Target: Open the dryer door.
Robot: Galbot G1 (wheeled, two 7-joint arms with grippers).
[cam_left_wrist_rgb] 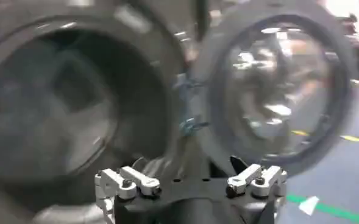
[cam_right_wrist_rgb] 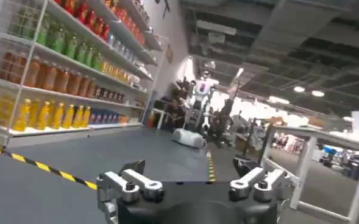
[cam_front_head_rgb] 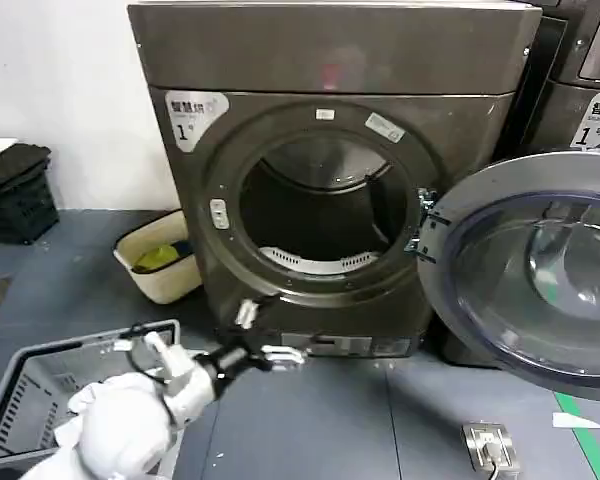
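The dryer door stands swung wide to the right of the machine, its grey back side and clear bowl window facing out, hinged at the right edge of the round opening. The drum inside is dark and bare. In the left wrist view the door sits just right of the opening, with the hinge brackets between them.

The left claw hovers low in front of the dryer, below the opening and apart from the door, its 2 fingers spread and gripping nothing; the left wrist view shows the same released claw.

The right claw is also released and holds nothing, pointing toward a store aisle with shelves of bottles.

A grey basket lies on the floor at lower left, and a beige tub stands beside the dryer's left side.
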